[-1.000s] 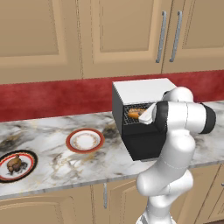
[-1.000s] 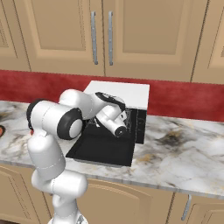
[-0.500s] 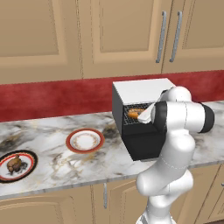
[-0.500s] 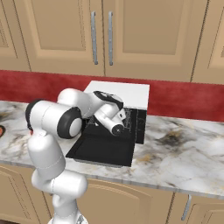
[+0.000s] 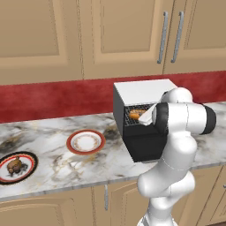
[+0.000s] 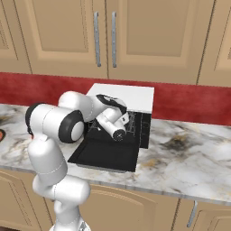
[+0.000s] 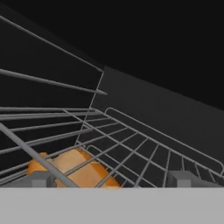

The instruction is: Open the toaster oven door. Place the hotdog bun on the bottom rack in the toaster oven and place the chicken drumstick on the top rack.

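Observation:
The toaster oven (image 5: pixel 143 90) (image 6: pixel 124 95) stands on the counter with its door (image 5: pixel 143 148) (image 6: pixel 106 153) folded down flat. My gripper (image 7: pixel 111 179) (image 5: pixel 145 116) reaches into the oven mouth, open and holding nothing. The hotdog bun (image 7: pixel 74 168) (image 5: pixel 135 114) lies inside, just beyond my left fingertip (image 7: pixel 41 179). It shows through the wires of a rack grid (image 7: pixel 144 153); I cannot tell which rack it rests on. The chicken drumstick (image 5: pixel 14 165) sits on a dark-rimmed plate (image 5: pixel 33 164) at the counter's far left.
A red-rimmed plate (image 5: pixel 86 141) lies bare between the drumstick's plate and the oven. Wooden cabinets hang above a red backsplash. The marble counter (image 6: pixel 189 158) stretches on to the right of the oven.

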